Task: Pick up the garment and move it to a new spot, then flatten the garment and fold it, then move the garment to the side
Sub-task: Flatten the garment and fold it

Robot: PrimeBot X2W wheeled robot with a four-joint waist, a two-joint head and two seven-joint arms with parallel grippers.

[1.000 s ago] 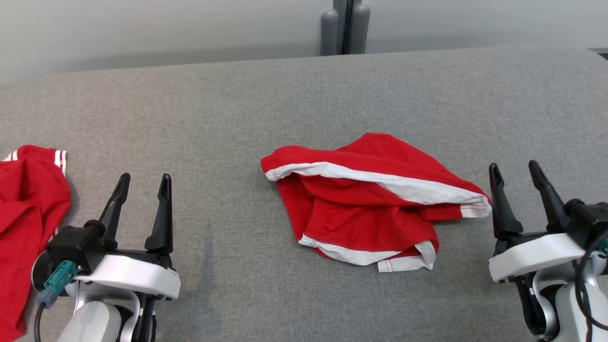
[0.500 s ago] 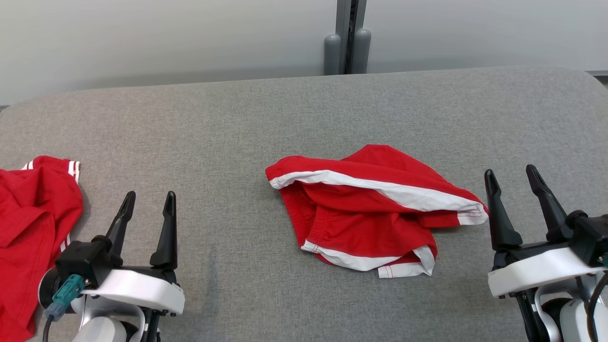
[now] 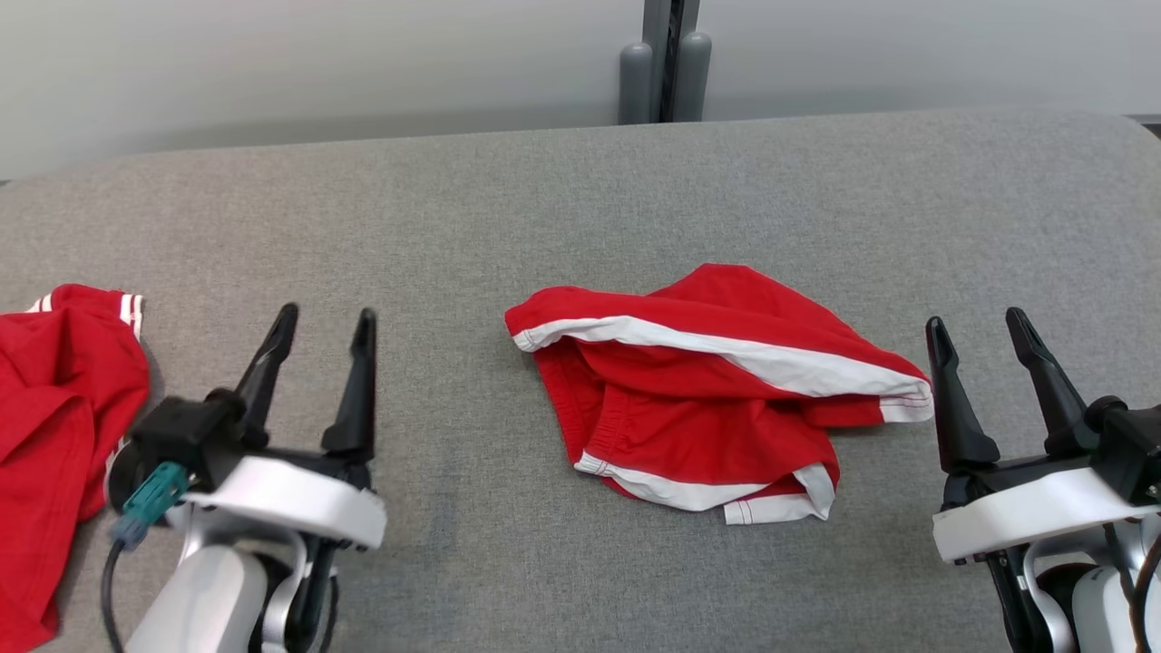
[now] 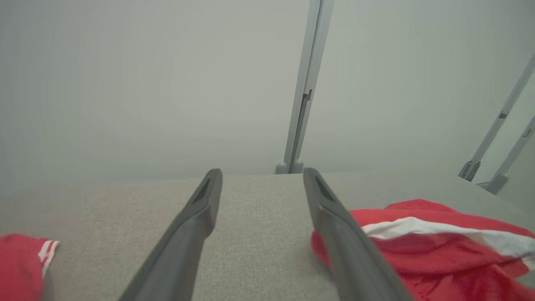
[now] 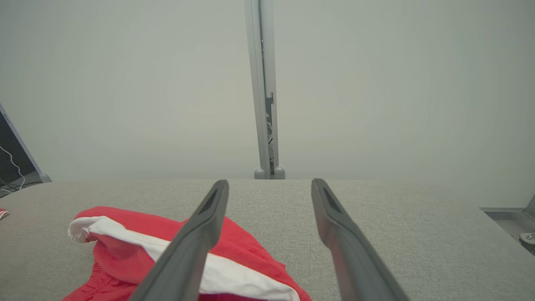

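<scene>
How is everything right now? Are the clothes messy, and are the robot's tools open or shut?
Red shorts with white trim: crumpled, unfolded, nothing touching them.
Red garment with white stripes: bunched up at the left edge.
Left tool: open, empty.
Right tool: open, empty.

Grey table (image 3: 580, 199) bears a crumpled red cloth (image 3: 54, 399); grey post (image 3: 662, 63) behind.

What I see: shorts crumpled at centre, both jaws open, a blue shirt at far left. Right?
No. The shirt is red, not blue, as the head view shows. The shorts do lie crumpled at centre, and left gripper and right gripper have open jaws.
</scene>
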